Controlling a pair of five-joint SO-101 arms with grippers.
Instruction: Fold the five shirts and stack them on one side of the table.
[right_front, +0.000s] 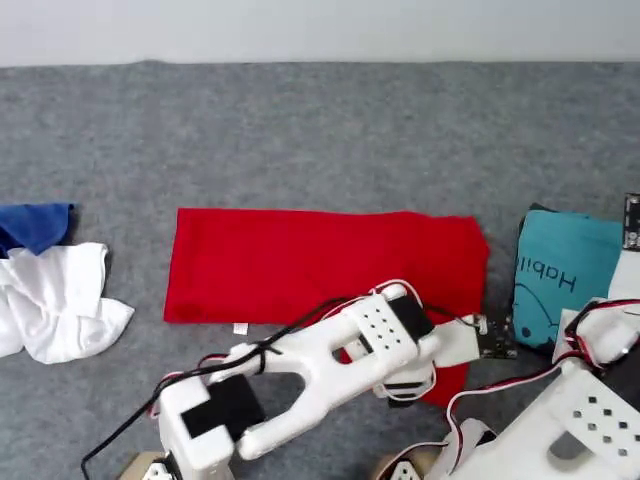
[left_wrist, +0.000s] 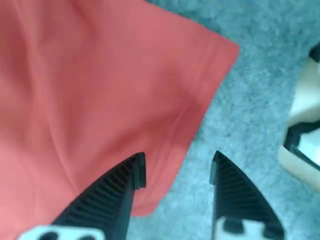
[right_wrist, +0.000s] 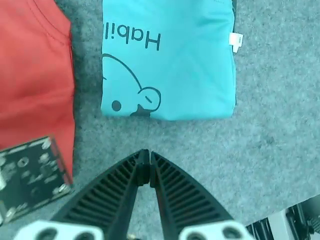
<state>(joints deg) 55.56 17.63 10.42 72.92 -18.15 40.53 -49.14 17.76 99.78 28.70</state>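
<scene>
Red shirt (right_front: 320, 260) lies flat mid-table on the grey table cover (right_front: 350, 130). It is already narrowed to a long band, with one corner of cloth sticking out at the near edge on the right arm's side.

The left arm (right_front: 330, 360) reaches across to that corner. Left gripper (left_wrist: 177, 165): jaws apart and holding nothing. One finger (left_wrist: 125, 180) is over the red cloth and the other is over bare cover, so the hem runs between them. Judgement: straddling the hem this way sets up a pinch on the edge, ready to lift it and fold the band across.

Right gripper (right_wrist: 150, 160): jaws together and empty, high over bare cover just beside the teal shirt (right_wrist: 170, 65). Judgement: it is parked there to keep clear of the left arm's working space. The left arm's wrist board (right_wrist: 30, 175) sits close beside it, so clearance between the two arms is tight.

The teal shirt (right_front: 565, 280) is folded to a compact rectangle at the right arm's end of the table, apart from the red one. Judgement: this marks the stacking side.

White shirt (right_front: 55, 300) and blue shirt (right_front: 35, 225) are crumpled and touching at the opposite end. They are unfolded and well apart from the work zone, probably queued.

Progress judgement: one shirt is done, the red one is partway folded, and at least two are untouched.
</scene>
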